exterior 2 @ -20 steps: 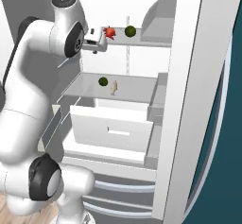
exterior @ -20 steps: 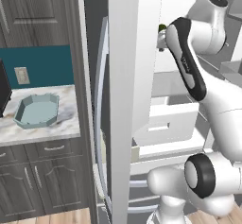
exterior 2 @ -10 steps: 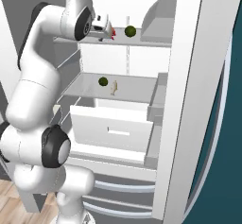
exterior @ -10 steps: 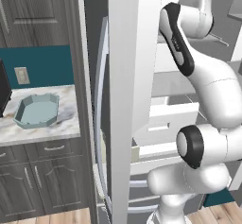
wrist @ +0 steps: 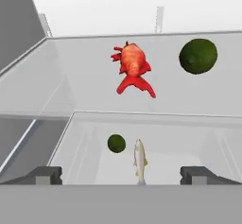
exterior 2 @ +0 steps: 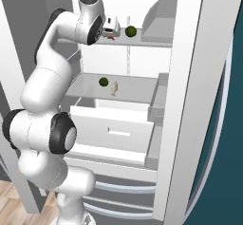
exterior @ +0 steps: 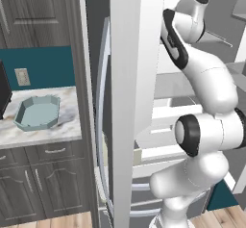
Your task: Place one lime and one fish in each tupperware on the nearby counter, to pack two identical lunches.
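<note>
On the fridge's upper glass shelf lie a red-orange fish (wrist: pixel 132 69) and a dark green lime (wrist: pixel 198 56), the lime (exterior 2: pixel 131 31) to the fish's right. On the shelf below sit a second lime (wrist: pixel 116 143) (exterior 2: pixel 103 81) and a pale cream fish (wrist: pixel 139 160) (exterior 2: pixel 114 87) side by side. My gripper (exterior 2: pixel 112 28) (wrist: pixel 122 176) hangs open at the upper shelf's front edge, facing the red fish, with nothing between its fingers. A pale teal octagonal tupperware (exterior: pixel 38 114) stands empty on the marble counter (exterior: pixel 67 126) to the left.
The open fridge door (exterior: pixel 129 102) stands between the counter and the shelves. A white drawer (exterior 2: pixel 114 134) juts out under the lower shelf. A black microwave (exterior: pixel 2 95) sits at the counter's left edge. Door bins (exterior 2: pixel 159 100) line the right side.
The arm has straightened upward and carried the hand up and right, closer to the upper shelf. The gripper has stayed open. Fish and limes have not moved.
</note>
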